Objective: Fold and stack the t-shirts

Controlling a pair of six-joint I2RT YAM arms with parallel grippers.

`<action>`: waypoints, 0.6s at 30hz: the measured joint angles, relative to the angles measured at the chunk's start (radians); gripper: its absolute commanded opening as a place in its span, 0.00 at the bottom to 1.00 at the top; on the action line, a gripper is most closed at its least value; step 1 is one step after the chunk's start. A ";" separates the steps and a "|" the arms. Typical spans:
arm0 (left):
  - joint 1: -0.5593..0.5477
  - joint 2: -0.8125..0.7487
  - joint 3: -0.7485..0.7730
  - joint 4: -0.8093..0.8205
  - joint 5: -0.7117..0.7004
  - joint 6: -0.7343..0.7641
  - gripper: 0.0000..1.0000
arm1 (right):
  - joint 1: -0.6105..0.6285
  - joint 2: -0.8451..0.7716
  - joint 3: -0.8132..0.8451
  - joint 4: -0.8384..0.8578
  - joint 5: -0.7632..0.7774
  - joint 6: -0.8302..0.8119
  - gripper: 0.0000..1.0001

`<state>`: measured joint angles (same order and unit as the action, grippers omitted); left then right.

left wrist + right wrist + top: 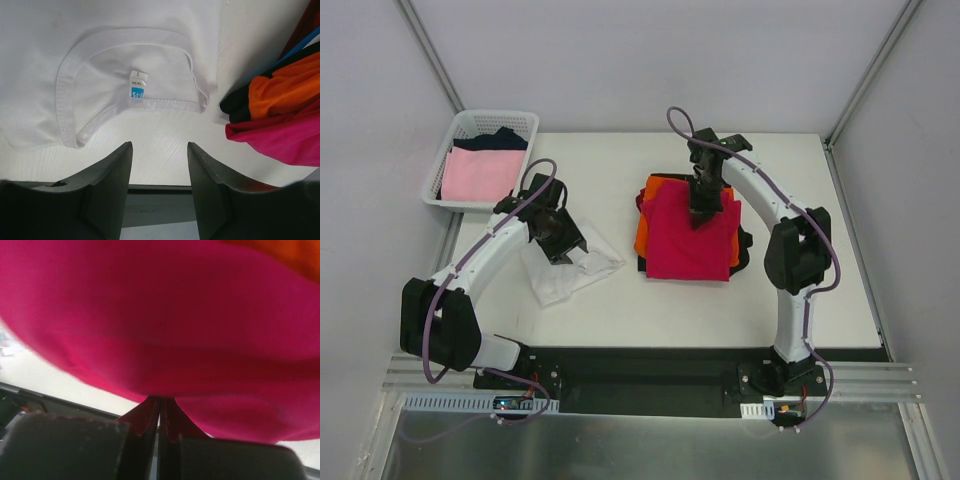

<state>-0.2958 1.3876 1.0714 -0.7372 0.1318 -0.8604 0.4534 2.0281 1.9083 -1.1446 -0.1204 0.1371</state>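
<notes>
A white t-shirt (572,272) lies crumpled on the table at the left, its collar and label (139,89) facing up. My left gripper (563,240) hovers over its near edge, open and empty (160,150). At centre right a magenta-red t-shirt (688,242) tops a pile over an orange t-shirt (642,236) and a black one (746,246). My right gripper (702,212) is above the pile's far part. Its fingers (161,407) are shut, pinching magenta cloth (160,325) at the tips. The pile's edge also shows in the left wrist view (285,135).
A white lattice basket (460,128) stands at the far left corner of the table. It holds a pale pink t-shirt (480,173) and a navy one (501,139). The table's dark near edge (160,189) lies just beyond my left fingers.
</notes>
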 measured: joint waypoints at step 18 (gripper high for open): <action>0.000 0.001 0.000 0.000 0.019 0.001 0.48 | -0.037 0.073 -0.080 -0.014 -0.028 0.012 0.07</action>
<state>-0.2958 1.3884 1.0710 -0.7372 0.1505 -0.8597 0.4160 2.1010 1.8282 -1.1591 -0.1486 0.1493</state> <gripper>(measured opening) 0.478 0.075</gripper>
